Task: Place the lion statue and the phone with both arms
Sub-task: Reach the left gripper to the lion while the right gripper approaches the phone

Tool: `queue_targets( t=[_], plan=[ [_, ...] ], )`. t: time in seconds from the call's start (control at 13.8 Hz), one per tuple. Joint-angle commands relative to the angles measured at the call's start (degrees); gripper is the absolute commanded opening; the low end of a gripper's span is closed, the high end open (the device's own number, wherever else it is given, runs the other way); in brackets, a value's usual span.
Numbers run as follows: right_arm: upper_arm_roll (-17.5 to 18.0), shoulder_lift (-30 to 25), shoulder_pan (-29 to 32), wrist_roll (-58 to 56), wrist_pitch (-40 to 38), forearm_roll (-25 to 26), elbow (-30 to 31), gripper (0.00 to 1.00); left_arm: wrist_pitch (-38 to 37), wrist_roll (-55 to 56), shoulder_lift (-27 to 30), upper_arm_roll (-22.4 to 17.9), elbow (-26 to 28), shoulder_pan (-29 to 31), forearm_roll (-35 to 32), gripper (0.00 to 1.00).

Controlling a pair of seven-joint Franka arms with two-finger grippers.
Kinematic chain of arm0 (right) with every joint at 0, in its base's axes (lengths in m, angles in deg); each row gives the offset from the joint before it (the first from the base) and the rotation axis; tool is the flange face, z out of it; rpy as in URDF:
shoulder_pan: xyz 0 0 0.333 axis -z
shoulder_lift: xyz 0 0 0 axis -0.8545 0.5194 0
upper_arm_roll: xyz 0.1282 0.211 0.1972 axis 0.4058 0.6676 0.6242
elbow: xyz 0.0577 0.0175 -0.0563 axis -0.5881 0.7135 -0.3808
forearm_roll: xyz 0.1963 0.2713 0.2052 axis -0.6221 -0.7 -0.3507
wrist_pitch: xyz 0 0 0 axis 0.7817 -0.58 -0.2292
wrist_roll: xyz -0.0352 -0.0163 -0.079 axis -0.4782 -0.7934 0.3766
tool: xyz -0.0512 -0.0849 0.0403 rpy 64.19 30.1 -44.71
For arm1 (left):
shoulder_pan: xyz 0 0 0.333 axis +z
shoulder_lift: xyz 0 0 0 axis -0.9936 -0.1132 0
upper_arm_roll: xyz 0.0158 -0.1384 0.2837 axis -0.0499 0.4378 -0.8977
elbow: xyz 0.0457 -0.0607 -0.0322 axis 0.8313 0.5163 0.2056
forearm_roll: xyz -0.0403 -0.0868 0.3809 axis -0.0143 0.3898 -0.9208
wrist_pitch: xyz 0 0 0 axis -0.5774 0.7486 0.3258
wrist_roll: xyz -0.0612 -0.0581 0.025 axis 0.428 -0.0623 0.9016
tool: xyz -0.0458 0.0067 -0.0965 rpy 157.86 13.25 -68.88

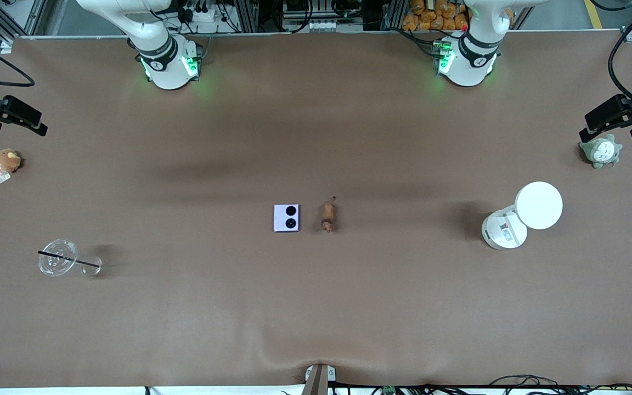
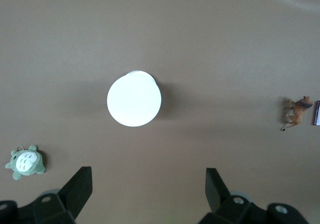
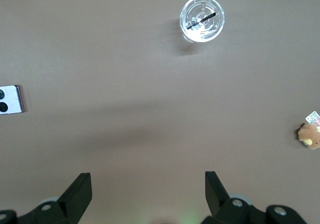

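Note:
The phone (image 1: 286,218), pale lavender-white with two black circles, lies flat at the table's middle. It also shows at the edge of the right wrist view (image 3: 10,99). The lion statue (image 1: 328,216), tiny and reddish-brown, lies just beside it toward the left arm's end and shows in the left wrist view (image 2: 298,111). My left gripper (image 2: 149,184) is open and empty, high over the table near the white container; it shows dark in the front view (image 1: 615,129). My right gripper (image 3: 148,186) is open and empty, high over the right arm's end (image 1: 17,127).
A white round container (image 1: 505,230) with its lid (image 1: 539,204) and a grey-green plush (image 1: 601,151) sit toward the left arm's end. A brown plush with a tag (image 1: 7,161) and a clear cup with a black straw (image 1: 58,257) sit toward the right arm's end.

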Motion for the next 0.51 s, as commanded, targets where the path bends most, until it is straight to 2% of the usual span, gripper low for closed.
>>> queue_targets(
  t=[0.0,0.14,0.43],
  plan=[
    [0.0,0.6,-0.8,-1.8,-0.2,2.3,-0.9,1.0,-0.1,0.1,1.2,1.7,0.2,0.0,-1.3,1.0],
    [-0.1,0.7,-0.6,-5.8,0.0,2.4,-0.9,1.0,0.0,0.5,1.0,1.8,0.1,0.1,-1.7,1.0],
    [0.0,0.7,-0.2,-5.8,-0.2,2.3,-0.9,1.0,0.0,0.6,1.0,1.9,0.1,0.0,-1.3,1.0]
  ],
)
